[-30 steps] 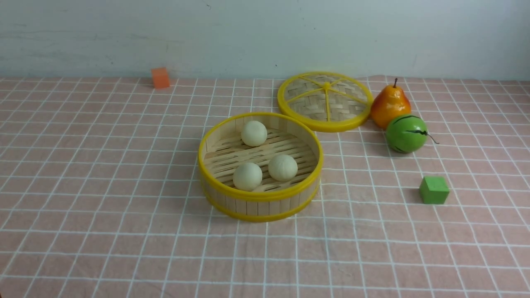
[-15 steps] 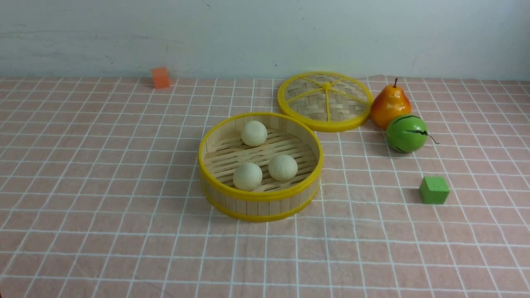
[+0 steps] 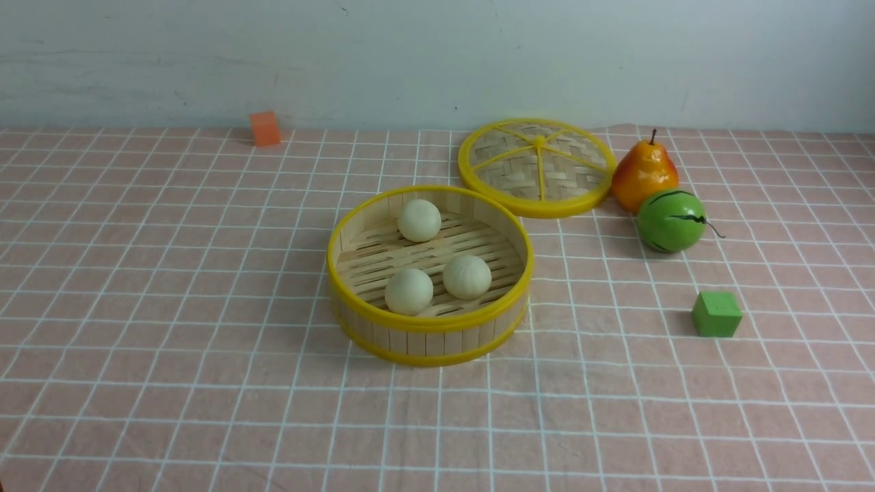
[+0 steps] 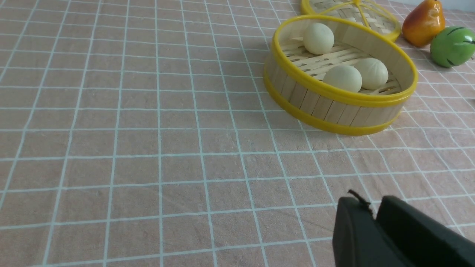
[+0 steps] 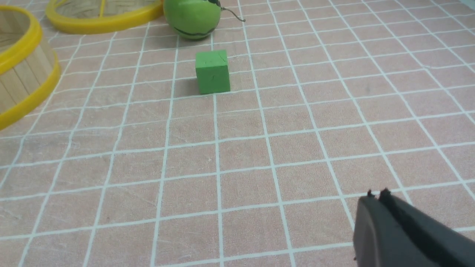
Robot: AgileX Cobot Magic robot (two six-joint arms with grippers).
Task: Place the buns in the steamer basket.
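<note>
The steamer basket (image 3: 429, 326) stands mid-table, bamboo with yellow rims. Three cream-white buns lie inside it: one at the back (image 3: 419, 220), one front left (image 3: 409, 291), one front right (image 3: 467, 277). The left wrist view shows the basket (image 4: 334, 109) with the buns (image 4: 318, 38) (image 4: 343, 78) (image 4: 372, 73) in it. My left gripper (image 4: 371, 204) is shut and empty, well above the cloth, well short of the basket. My right gripper (image 5: 375, 197) is shut and empty over the cloth, near the table's front right. Neither gripper shows in the front view.
The flat woven lid (image 3: 537, 166) lies behind the basket on the right. A pear (image 3: 643, 172) and a green striped ball (image 3: 670, 221) stand beside it. A green cube (image 3: 716, 313) sits at right; it also shows in the right wrist view (image 5: 212, 72). An orange cube (image 3: 264, 128) sits far back left.
</note>
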